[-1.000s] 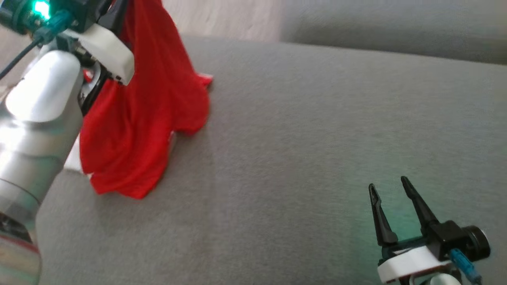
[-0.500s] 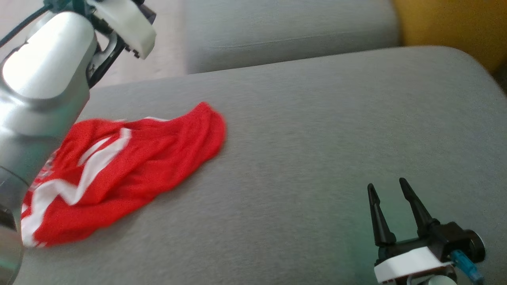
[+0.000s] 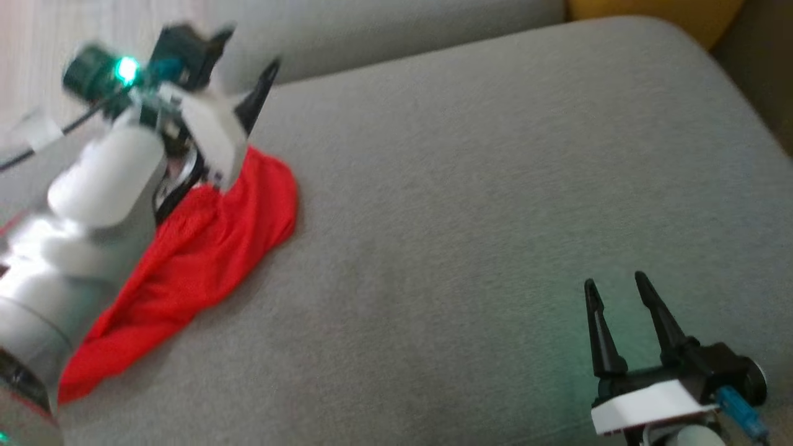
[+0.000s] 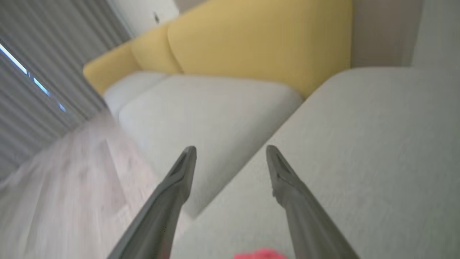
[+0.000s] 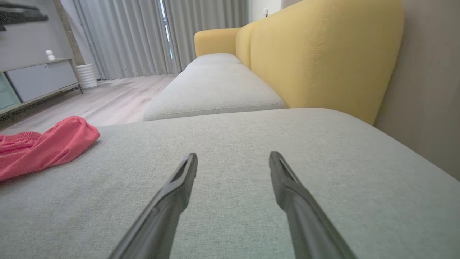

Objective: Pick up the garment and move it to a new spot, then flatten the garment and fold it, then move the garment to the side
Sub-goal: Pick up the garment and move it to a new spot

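Red garment (image 3: 204, 260) crumpled on grey sofa seat (image 3: 471, 186); above its edge, left tool (image 4: 230, 149) wide open, empty; right tool (image 3: 615, 280) wide open, well apart.

The garment (image 3: 210, 254) is red, at 9 o'clock on the light grey cushion (image 3: 471, 204). The sofa back (image 5: 316, 54) is mustard yellow, the curtains (image 5: 125, 36) pale grey, the floor (image 5: 118, 97) pale wood.
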